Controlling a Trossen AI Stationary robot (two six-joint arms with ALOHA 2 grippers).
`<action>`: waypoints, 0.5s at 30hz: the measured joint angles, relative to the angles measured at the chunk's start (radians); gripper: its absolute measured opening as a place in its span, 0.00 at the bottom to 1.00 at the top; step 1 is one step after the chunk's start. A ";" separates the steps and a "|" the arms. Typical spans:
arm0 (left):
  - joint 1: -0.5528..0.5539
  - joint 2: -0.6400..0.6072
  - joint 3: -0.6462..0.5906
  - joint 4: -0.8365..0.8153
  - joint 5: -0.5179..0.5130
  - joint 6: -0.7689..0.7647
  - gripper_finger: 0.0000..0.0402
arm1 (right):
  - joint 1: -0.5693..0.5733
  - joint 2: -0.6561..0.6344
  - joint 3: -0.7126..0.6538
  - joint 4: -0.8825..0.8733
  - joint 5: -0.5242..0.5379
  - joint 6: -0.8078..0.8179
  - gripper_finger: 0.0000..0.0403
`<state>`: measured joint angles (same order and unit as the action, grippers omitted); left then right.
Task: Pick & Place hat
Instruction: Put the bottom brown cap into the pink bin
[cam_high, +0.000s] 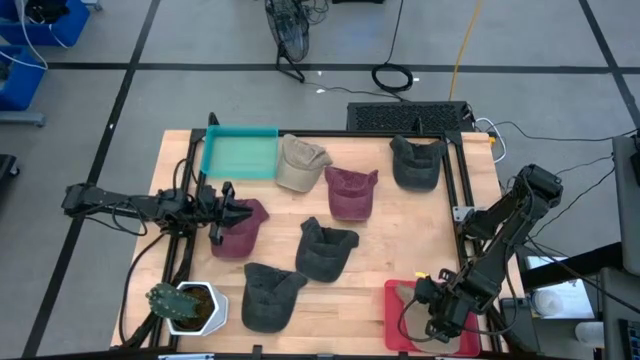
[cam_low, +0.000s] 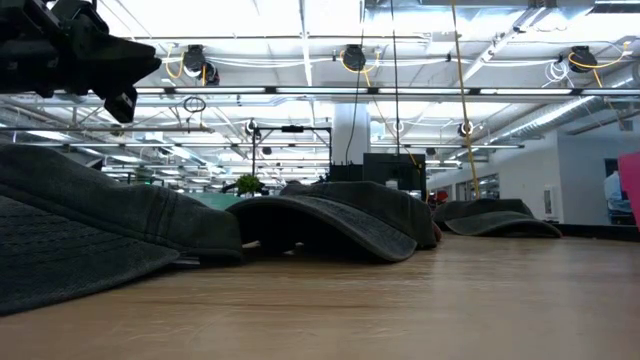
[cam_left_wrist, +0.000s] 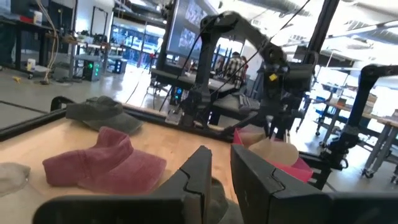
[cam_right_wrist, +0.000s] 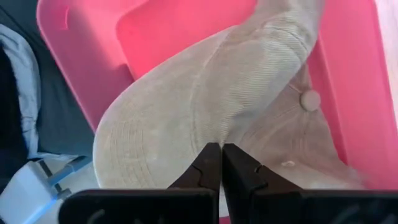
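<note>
Beige corduroy hat (cam_right_wrist: 249, 112) lies in the pink tray (cam_right_wrist: 155, 31) at the table's front right corner. Right gripper (cam_right_wrist: 221, 163) is above it, fingers closed and holding it. Left gripper (cam_high: 232, 212) hovers over a maroon hat (cam_high: 240, 228), fingers slightly apart.

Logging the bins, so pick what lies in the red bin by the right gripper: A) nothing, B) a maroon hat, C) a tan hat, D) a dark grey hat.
C: the right wrist view shows a tan hat lying in the red bin, with the right gripper shut on it.
</note>
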<state>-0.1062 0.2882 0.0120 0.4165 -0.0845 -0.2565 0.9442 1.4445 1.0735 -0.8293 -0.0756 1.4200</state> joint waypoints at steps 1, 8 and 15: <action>0.000 0.000 0.000 0.010 -0.003 0.002 0.16 | -0.001 0.000 -0.012 -0.007 -0.001 0.000 0.00; 0.000 0.000 0.000 0.063 -0.017 0.016 0.16 | -0.002 0.000 -0.121 0.056 -0.048 0.000 0.03; 0.000 0.000 0.000 0.065 -0.053 -0.009 0.16 | -0.008 -0.028 -0.138 0.123 -0.083 -0.052 0.13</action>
<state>-0.1062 0.2878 0.0120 0.4818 -0.1370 -0.2652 0.9364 1.4163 0.9360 -0.7061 -0.1583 1.3681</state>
